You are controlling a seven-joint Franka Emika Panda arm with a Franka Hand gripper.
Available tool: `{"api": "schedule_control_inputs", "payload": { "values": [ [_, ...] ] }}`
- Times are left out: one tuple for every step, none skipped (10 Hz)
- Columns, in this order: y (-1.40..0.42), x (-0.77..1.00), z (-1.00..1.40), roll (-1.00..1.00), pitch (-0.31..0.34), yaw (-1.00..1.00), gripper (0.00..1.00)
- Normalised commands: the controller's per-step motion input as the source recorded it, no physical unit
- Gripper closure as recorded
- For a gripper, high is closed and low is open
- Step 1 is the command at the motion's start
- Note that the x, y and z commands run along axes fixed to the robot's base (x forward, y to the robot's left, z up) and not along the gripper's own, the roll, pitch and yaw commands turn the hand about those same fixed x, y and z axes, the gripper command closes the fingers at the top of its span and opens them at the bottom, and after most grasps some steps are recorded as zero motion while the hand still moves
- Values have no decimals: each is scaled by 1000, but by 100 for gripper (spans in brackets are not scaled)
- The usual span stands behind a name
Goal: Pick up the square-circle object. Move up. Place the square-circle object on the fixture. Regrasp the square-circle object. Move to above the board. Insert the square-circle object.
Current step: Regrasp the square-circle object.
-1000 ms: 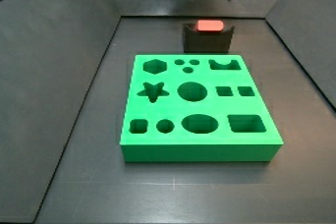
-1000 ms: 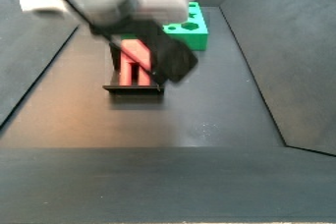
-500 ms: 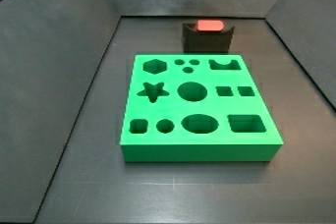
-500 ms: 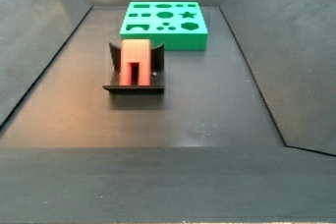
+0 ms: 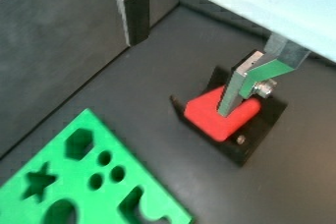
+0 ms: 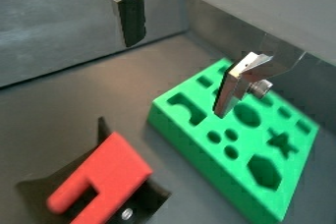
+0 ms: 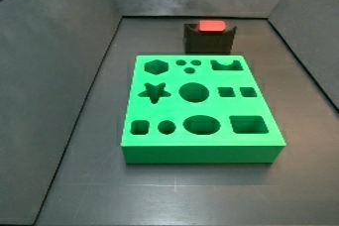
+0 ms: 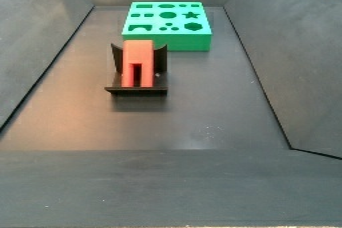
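Gripper: two-finger parallel-jaw unit, seen in both wrist views; barely showing at the top edge of both side views. Fingers: flat silver metal plates, each faced with a dark pad. One finger carries a small round screw head near its bend. Pale, light-coloured housing fills the upper right of each wrist view.

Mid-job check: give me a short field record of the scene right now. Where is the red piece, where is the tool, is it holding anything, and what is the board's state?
square-circle object: resting on the fixture, not held
fixture: on the dark floor, apart from the board
board: lying flat, none of its visible holes filled
tool: almost out of both side views; in both wrist views it is raised above the scene
tool state: fingers apart, nothing between them
task stage: piece placed on fixture, regrasp not yet done
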Motion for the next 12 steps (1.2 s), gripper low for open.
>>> {"api": "schedule_control_inputs", "payload": {
  "values": [
    [-29, -31, 7, 1000, 6, 26, 0],
    [-26, -33, 6, 1000, 2, 27, 0],
    [-22, -28, 7, 1000, -7, 28, 0],
    [-20, -25, 6, 1000, -10, 29, 0],
    [-21, -25, 2, 1000, -13, 30, 0],
    [-19, -23, 5, 1000, -13, 31, 0],
    [-19, -17, 11, 1000, -10, 32, 0],
    [-18, -7, 9, 1000, -7, 33, 0],
    [-22, 9, -7, 1000, -1, 36, 0],
    [-21, 20, -9, 1000, 5, 38, 0],
    [-23, 31, -7, 1000, 12, 40, 0],
    [-25, 45, -13, 1000, 23, 44, 0]
  ]
}}
